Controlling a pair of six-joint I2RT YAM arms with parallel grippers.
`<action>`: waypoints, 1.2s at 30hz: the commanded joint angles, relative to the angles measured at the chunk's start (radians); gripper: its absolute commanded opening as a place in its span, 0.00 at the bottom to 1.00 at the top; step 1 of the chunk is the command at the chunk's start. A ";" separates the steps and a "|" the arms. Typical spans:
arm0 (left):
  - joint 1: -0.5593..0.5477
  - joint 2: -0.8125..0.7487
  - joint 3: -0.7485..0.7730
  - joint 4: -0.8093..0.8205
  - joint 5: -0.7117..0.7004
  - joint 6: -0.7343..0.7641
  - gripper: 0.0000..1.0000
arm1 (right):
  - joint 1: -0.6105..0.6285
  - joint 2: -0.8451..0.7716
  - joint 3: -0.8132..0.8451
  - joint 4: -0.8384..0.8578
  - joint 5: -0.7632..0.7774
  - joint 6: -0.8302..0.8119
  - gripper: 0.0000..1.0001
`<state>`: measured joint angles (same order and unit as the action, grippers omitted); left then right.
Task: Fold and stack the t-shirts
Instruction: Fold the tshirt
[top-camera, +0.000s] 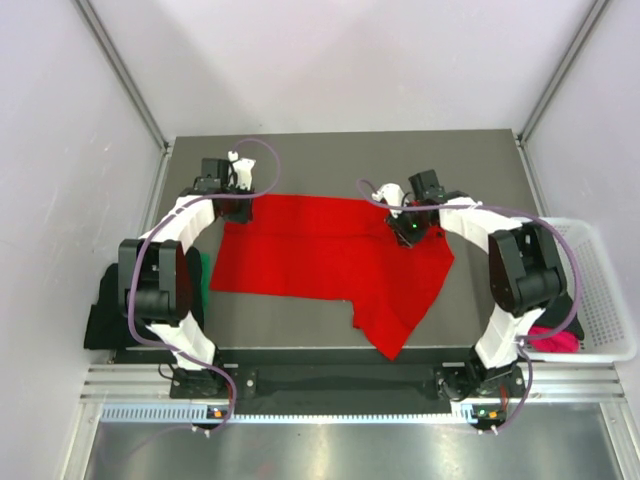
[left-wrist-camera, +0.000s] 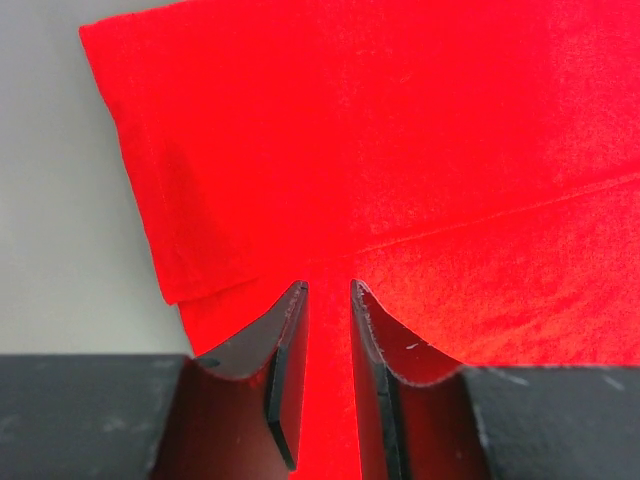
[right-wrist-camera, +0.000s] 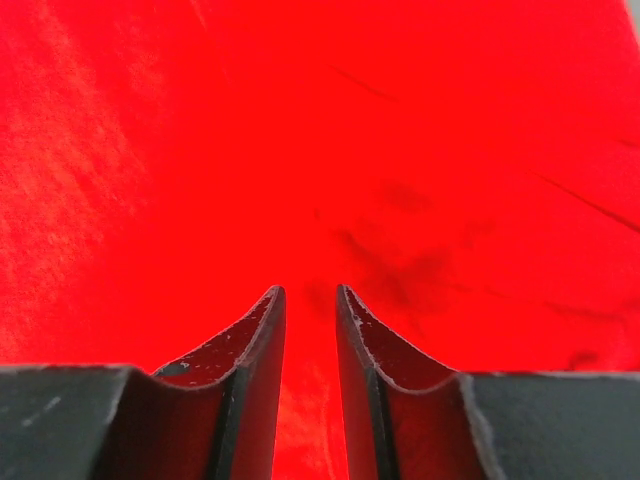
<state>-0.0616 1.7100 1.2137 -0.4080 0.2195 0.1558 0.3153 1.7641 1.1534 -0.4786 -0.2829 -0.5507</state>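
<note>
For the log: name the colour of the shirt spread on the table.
Plain bright red shirt; top external view.

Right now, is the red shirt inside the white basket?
No, the red shirt lies spread on the dark table, while the white basket stands beside it.

The left arm (top-camera: 165, 270) and right arm (top-camera: 520, 265) reach forward, elbows bowed outward. The left gripper (left-wrist-camera: 328, 300) and right gripper (right-wrist-camera: 310, 300) point downward, fingers narrowly parted.
</note>
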 joint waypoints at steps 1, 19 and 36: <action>-0.001 -0.044 -0.008 0.060 0.004 0.005 0.29 | 0.031 0.034 0.078 0.025 -0.035 -0.023 0.28; -0.001 -0.030 -0.020 0.069 -0.002 0.010 0.29 | 0.077 0.123 0.131 0.048 0.014 -0.005 0.36; 0.000 -0.056 -0.026 0.066 -0.008 0.014 0.29 | 0.123 -0.030 0.103 -0.003 0.131 0.026 0.08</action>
<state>-0.0616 1.7100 1.2003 -0.3878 0.2150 0.1593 0.3985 1.8618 1.2503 -0.4671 -0.1921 -0.5381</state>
